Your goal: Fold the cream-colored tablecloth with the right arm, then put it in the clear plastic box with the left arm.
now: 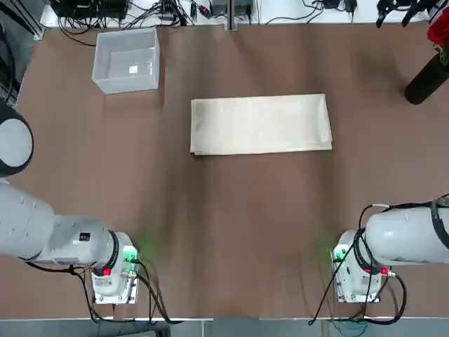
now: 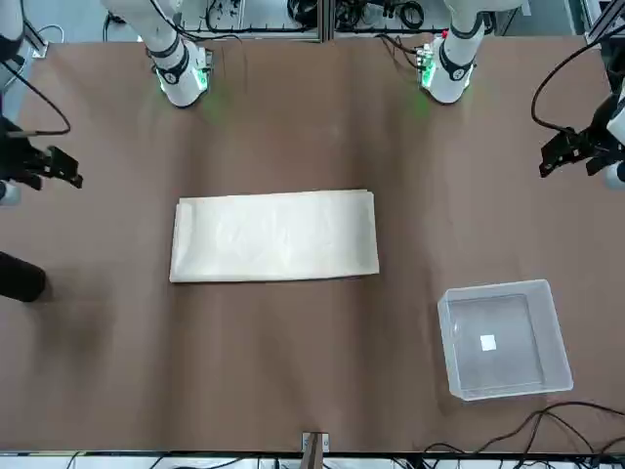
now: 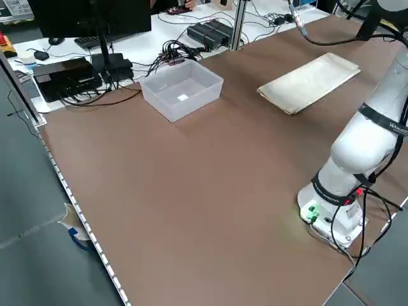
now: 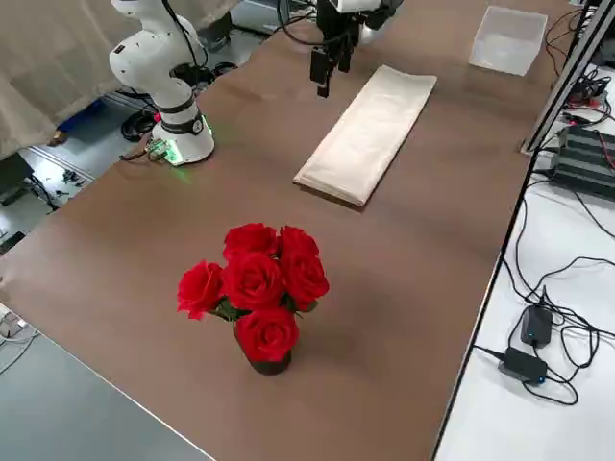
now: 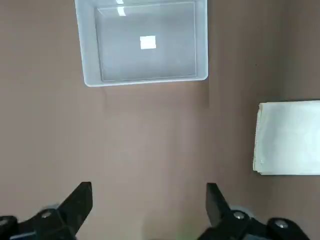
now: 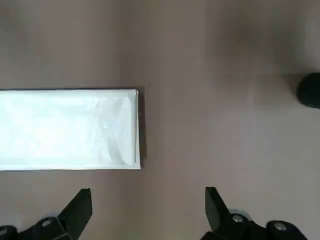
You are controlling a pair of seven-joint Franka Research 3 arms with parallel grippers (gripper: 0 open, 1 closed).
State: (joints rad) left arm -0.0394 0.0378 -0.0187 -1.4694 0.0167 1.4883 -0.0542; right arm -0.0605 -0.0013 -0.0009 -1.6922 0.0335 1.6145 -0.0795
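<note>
**Cloth flat, box empty, nothing started**

I see the plain cream-beige tablecloth (image 1: pixel 261 124) lying as a long layered rectangle mid-table, well apart from the empty square translucent plastic box (image 1: pixel 127 60). My right gripper (image 6: pixel 148 212) and left gripper (image 5: pixel 149 210) hover spread, holding nothing. Folding and boxing both remain, I judge.

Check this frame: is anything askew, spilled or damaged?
Nothing stands out. The cream-colored rectangular fabric tablecloth lies flat mid-table, the clear square plastic box sits upright and empty apart from a small white label, neither touched.
</note>
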